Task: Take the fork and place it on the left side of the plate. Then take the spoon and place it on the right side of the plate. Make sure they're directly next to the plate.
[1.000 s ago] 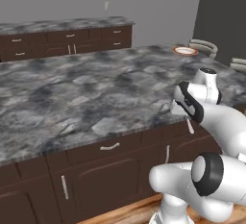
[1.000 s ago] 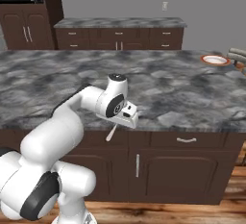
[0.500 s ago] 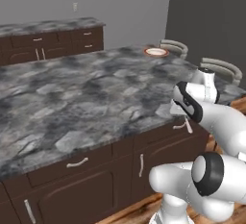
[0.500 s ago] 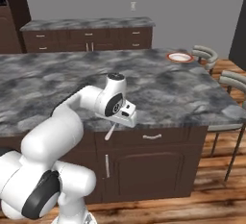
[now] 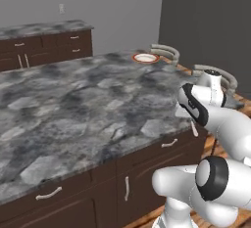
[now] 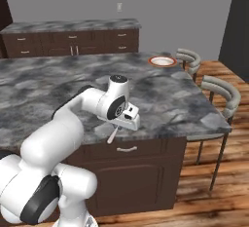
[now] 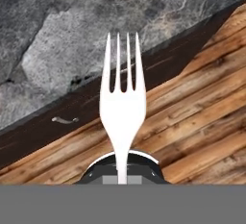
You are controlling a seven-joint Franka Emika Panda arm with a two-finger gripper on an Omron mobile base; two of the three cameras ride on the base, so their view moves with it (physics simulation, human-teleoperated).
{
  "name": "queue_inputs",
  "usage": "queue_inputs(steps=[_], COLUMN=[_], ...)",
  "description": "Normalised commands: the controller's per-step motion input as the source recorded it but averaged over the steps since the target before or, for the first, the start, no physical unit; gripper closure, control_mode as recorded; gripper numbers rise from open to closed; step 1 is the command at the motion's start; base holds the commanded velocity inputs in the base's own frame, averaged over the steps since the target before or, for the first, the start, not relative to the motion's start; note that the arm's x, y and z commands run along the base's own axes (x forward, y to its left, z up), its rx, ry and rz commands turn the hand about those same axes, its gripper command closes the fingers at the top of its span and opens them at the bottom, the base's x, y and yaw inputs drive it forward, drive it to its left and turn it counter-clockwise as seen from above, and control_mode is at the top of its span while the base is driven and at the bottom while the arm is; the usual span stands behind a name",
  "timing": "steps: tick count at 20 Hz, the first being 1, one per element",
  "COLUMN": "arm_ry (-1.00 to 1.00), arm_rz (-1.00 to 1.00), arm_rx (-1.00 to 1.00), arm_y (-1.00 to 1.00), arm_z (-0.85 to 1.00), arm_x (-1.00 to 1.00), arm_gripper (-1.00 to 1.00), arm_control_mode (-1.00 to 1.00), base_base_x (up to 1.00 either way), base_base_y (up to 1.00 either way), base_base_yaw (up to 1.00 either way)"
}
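White fork, red-rimmed plate, mottled grey counter.

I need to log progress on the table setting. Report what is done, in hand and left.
Done: the fork has been picked up; the tool is shut on its handle, tines pointing out over the counter edge. In hand: carrying it toward the plate, which sits at the counter's far corner by the stools. Left: setting the fork left of the plate, then the whole spoon step.
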Motion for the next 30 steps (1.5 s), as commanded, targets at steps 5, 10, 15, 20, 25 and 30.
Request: queue_inputs(steps=[5, 10, 15, 20, 25, 30], arm_ry=[0.00, 0.00, 0.00, 0.00, 0.00, 0.00], arm_rz=[0.00, 0.00, 0.00, 0.00, 0.00, 0.00], arm_rx=[0.00, 0.00, 0.00, 0.00, 0.00, 0.00], arm_y=[0.00, 0.00, 0.00, 0.00, 0.00, 0.00], arm_z=[0.00, 0.00, 0.00, 0.00, 0.00, 0.00], arm_x=[0.00, 0.00, 0.00, 0.00, 0.00, 0.00], arm_gripper=[1.00, 1.00, 1.00, 1.00, 1.00, 1.00], arm_control_mode=[1.00, 1.00, 1.00, 1.00, 1.00, 1.00], base_base_x=[0.54, 0.34, 0.30, 0.32, 0.34, 0.35], base_base_y=[-0.56, -0.67, -0.71, -0.71, -0.71, -0.71], base_base_yaw=[-0.01, -0.02, 0.00, 0.00, 0.00, 0.00])
